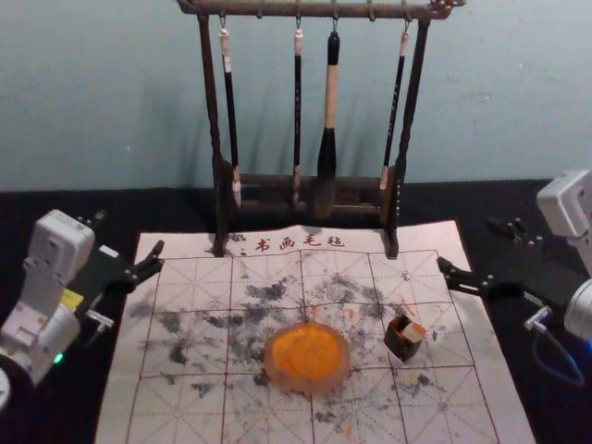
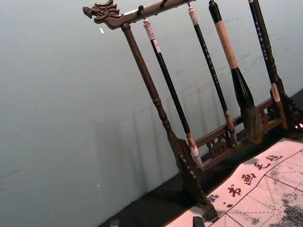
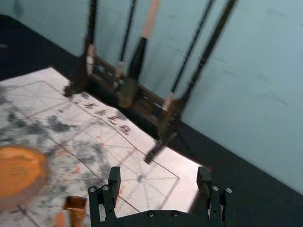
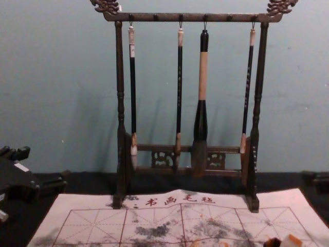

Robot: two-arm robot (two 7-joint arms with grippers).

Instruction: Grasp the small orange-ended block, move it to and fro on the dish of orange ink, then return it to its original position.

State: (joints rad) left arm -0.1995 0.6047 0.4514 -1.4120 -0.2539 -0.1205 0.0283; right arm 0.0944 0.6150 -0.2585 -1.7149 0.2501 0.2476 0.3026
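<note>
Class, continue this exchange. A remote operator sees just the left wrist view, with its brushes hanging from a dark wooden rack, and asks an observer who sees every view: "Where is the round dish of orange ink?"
Observer: The round dish of orange ink lies on the white gridded mat, in front of the rack.
Operator: What stands beside it?
Observer: The small dark block with an orange end, on the robot's right of the dish, not touching it.
Operator: Is the right gripper holding anything?
Observer: No, its black fingers stand apart, empty.
</note>
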